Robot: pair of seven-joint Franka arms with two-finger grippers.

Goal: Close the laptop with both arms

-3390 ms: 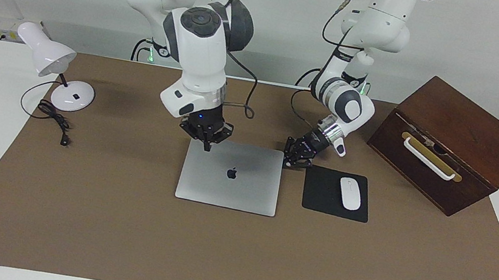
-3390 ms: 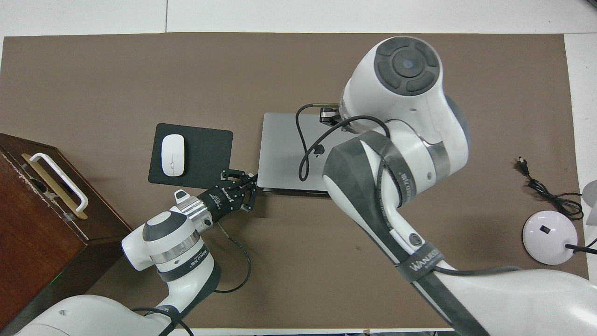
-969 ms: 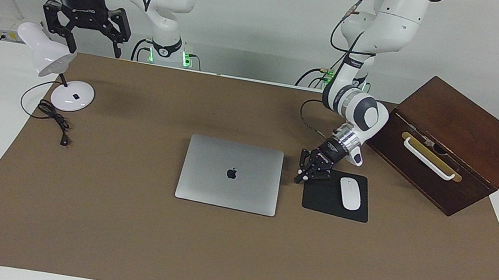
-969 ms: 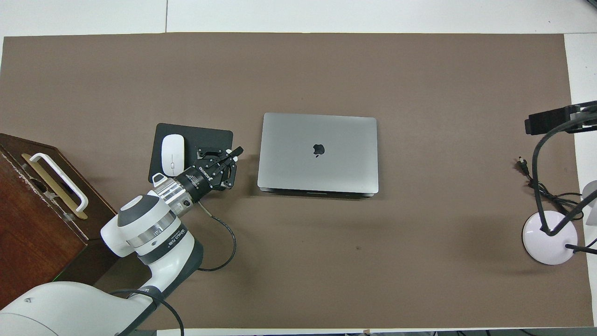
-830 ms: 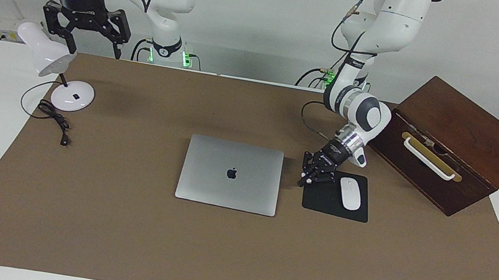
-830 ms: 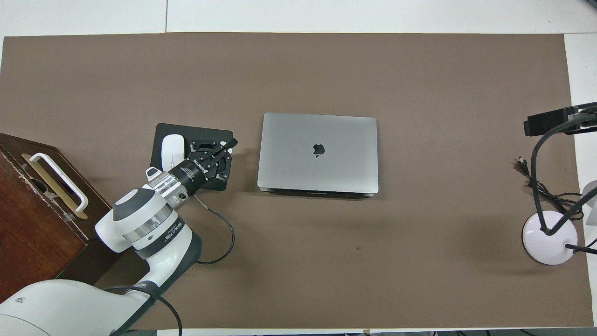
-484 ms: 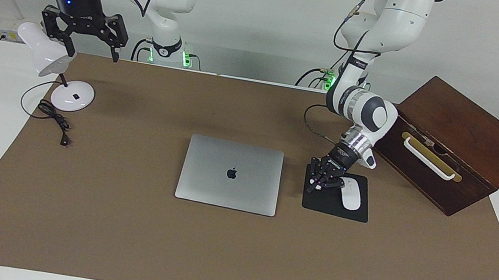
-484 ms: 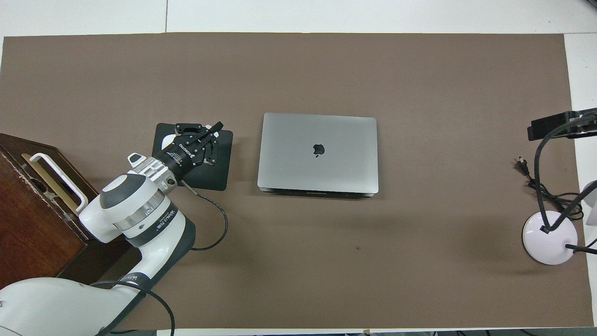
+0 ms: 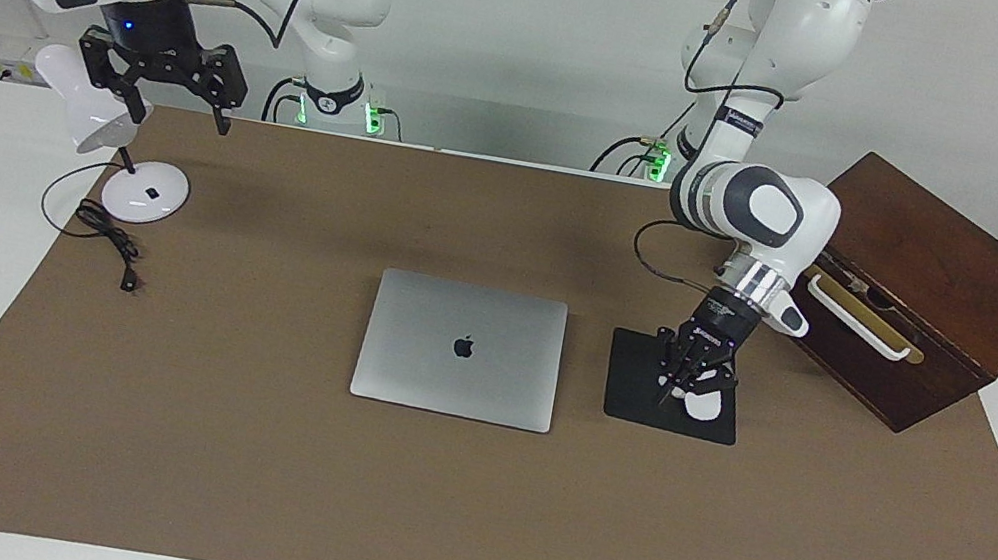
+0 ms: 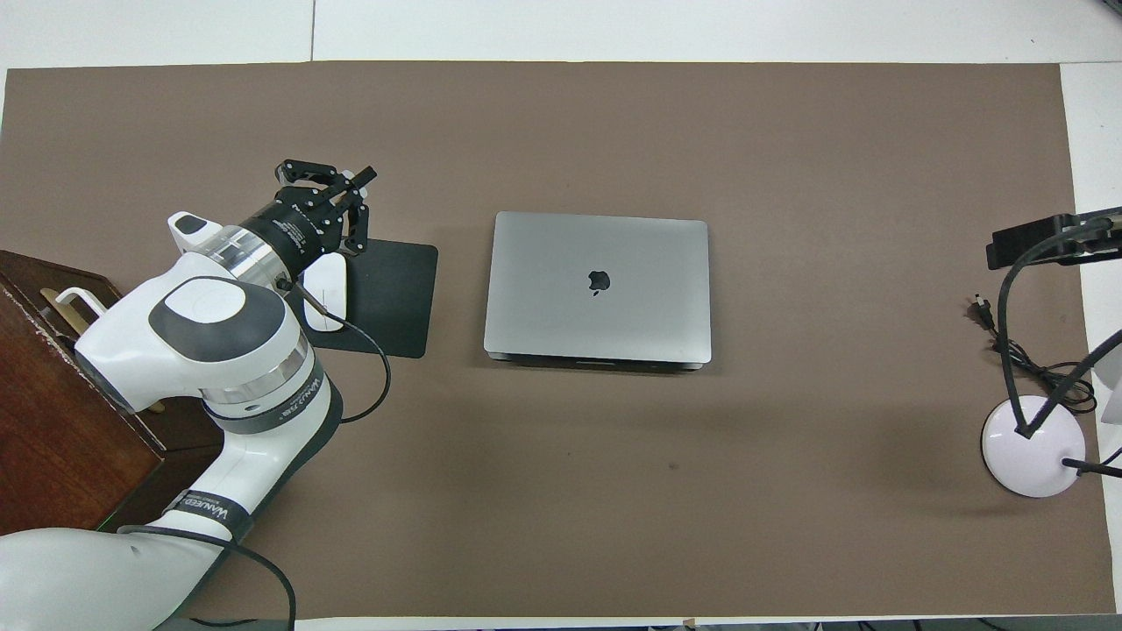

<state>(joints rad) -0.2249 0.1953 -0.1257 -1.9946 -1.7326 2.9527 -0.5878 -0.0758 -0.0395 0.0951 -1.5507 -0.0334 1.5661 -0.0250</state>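
A brown mat (image 9: 229, 438) covers the table, and the closed laptop (image 9: 460, 348), lid down with its logo upward, lies flat at the middle of it and serves as the landmark. The wooden box (image 9: 898, 286) with a white handle stands toward the left arm's end of the table from the laptop, somewhat nearer to the robots. The white desk lamp (image 9: 111, 144) stands well apart from the laptop toward the right arm's end, its cord beside it. The black mousepad (image 9: 634, 384) lies just beside the laptop on the left arm's side, with the white mouse (image 9: 703, 407) on it. The right gripper (image 9: 163, 87), the chunky claw, hangs high over the lamp's end of the table, well apart from the laptop; its fingers are spread wide, holding and touching nothing. The left gripper (image 9: 681, 392), the slim one, is over the mousepad at the mouse, its fingertips pressed together with nothing between them; it does not touch the mouse.
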